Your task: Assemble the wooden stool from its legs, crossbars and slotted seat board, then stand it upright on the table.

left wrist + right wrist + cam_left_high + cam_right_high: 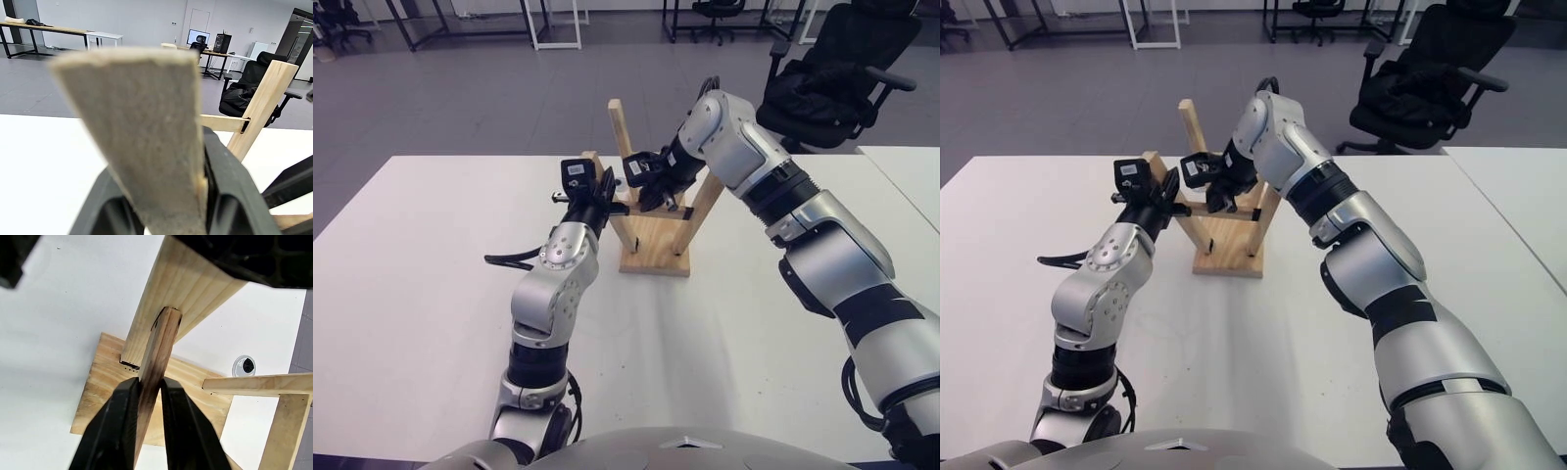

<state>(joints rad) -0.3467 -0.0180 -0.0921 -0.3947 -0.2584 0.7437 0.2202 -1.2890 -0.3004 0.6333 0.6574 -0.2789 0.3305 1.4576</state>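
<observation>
While seat (656, 260) lay flat | right gripper (149, 384) clamped crossbar (157, 340), axis aimed into leg (188, 289) | left gripper (166, 203) clamped leg.

The seat board (654, 258) is laid flat on the table (431, 274), with the legs (621, 127) stood upon it. The left gripper (600, 188) is clamped on the left-hand leg (146, 137); just right of it, the right gripper (650, 198) is clamped on a crossbar (157, 347) between the legs.
</observation>
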